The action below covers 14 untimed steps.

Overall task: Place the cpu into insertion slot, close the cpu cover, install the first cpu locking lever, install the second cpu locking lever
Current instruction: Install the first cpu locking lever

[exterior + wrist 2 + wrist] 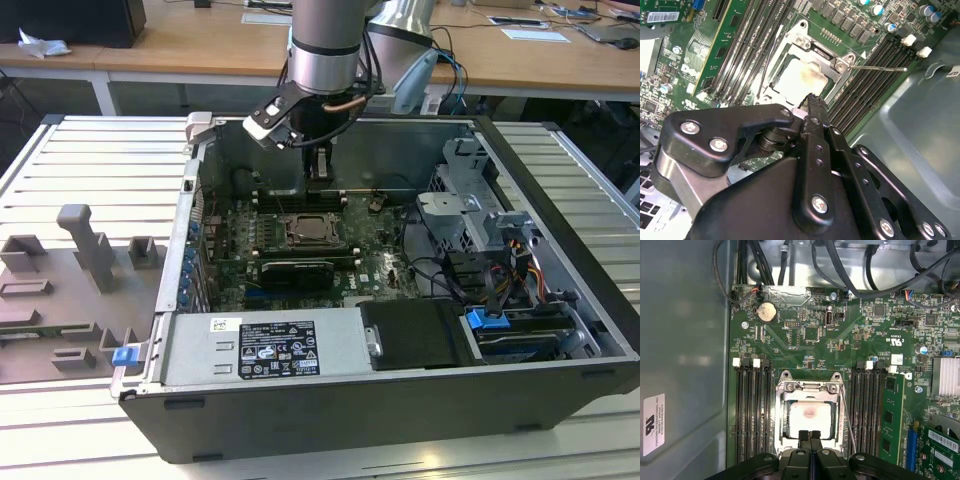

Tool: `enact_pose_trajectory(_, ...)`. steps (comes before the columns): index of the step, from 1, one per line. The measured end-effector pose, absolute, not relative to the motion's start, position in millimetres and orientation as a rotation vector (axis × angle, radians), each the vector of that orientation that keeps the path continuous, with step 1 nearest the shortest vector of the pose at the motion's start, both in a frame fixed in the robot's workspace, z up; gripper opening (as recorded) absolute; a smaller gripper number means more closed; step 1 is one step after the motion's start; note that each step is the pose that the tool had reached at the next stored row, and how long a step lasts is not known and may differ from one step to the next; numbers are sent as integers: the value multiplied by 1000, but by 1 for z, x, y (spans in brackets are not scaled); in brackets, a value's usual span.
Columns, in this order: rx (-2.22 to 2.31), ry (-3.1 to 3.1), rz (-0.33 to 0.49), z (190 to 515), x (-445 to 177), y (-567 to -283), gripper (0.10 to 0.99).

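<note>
The cpu (810,417), a pale silvery square, lies in the insertion slot (315,232) on the green board. The cpu cover (810,387), a silvery metal frame, lies down around the cpu, and the chip's top (800,80) shows through its cut-out. A thin metal locking lever (847,420) runs along one side of the socket, and its free end (880,68) sticks out over the memory slots. My gripper (809,436) hangs just above the socket's edge with its black fingertips together and nothing between them; the exterior view has it (320,172) over the socket's far side.
Long black memory slots (752,410) flank the socket on both sides. A black card (297,270) sits just in front of the socket in the exterior view. The case's metal walls (400,150), a drive cage (470,210) and cables (450,275) crowd the exterior view's right.
</note>
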State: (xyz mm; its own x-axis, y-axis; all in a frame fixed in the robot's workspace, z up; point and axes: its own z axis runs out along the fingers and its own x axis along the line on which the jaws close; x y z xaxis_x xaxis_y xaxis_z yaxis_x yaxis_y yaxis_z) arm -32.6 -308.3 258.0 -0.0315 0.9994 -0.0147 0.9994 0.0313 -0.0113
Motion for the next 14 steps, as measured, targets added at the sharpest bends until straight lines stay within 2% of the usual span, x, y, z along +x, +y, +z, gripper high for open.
enact_pose_trajectory(14,2185,2253,-29,260,-33,-308,106)
